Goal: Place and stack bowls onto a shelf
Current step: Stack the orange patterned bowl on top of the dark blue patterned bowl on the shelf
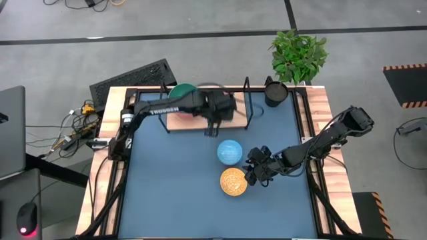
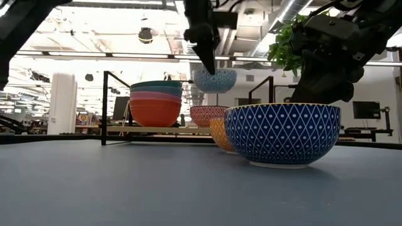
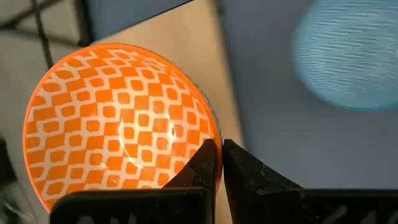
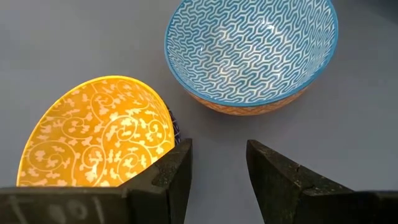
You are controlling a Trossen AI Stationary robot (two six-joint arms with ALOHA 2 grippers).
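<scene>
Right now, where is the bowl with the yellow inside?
In the high view the yellow bowl sits on the blue table right of centre, just below the blue-lined bowl, with the right gripper's open fingers beside its right edge.

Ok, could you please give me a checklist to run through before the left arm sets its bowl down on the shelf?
1. Left gripper shut on the rim of the round orange-and-white checked bowl: ok.
2. Held bowl lifted above the light wooden shelf board: ok.
3. Stack of orange, pink and teal bowls sits level on the shelf: ok.
4. Held bowl lined up over its landing spot: cannot tell.
5. Right gripper open, holding nothing, beside the round yellow scroll-patterned bowl and away from the shelf: ok.
</scene>
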